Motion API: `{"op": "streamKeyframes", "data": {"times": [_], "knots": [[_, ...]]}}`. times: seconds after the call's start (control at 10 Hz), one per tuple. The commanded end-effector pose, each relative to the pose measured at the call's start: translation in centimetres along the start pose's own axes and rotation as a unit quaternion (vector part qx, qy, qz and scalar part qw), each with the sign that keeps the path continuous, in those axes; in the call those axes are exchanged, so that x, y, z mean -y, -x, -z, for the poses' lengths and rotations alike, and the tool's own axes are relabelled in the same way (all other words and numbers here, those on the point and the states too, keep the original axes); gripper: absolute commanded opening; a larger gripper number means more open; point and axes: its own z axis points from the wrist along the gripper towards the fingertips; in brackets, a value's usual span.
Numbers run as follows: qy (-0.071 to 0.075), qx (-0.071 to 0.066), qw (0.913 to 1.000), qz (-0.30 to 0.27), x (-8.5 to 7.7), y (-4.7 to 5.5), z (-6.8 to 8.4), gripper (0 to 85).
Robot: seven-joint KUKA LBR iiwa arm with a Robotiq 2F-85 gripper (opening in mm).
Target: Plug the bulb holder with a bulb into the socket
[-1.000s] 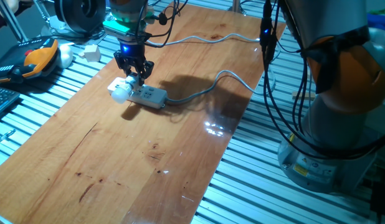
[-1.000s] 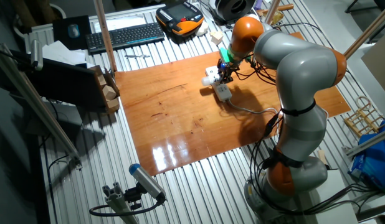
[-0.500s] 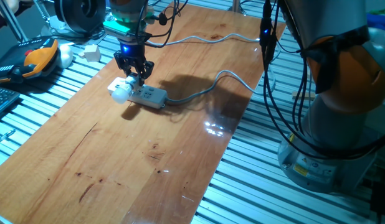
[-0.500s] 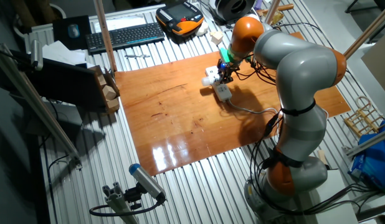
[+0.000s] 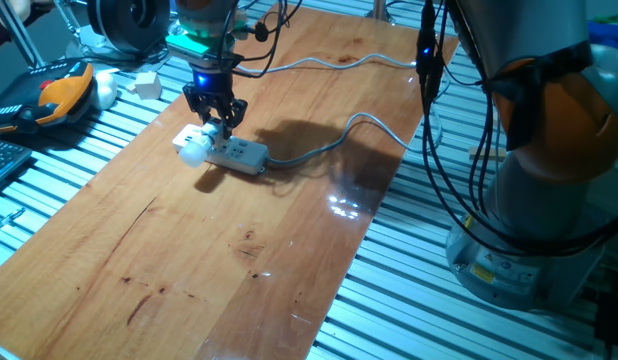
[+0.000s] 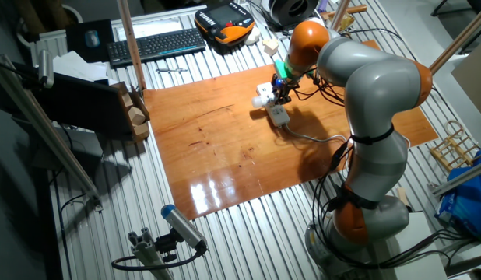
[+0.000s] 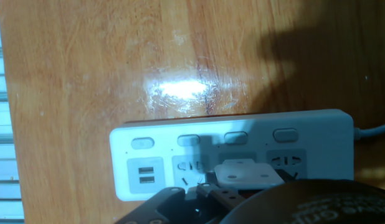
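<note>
My tool (image 5: 217,122) gripped the bulb holder (image 7: 245,173) directly over the socket (image 7: 233,152) lying lengthwise on the desk (image 5: 239,250), bulb (image 5: 193,151) jutting past the strip's long side.

Bulb holder (image 7: 245,174) cut by bottom edge; hand (image 5: 220,118) state unclear.

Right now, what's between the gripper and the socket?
In the hand view, the bulb holder sits between the gripper and the socket.
</note>
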Motion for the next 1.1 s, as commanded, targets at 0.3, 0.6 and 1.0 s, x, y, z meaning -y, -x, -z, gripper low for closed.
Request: {"op": "streamKeyframes", "data": {"times": [0.3, 0.6, 1.0], "knots": [[0.0, 0.001, 1.0, 0.0, 0.01, -0.04, -0.17, 0.0], [-0.001, -0.003, 1.0, 0.001, 0.05, -0.05, -0.4, 0.0], [-0.001, -0.002, 1.0, 0.004, 0.09, -0.05, -0.55, 0.0]]}}
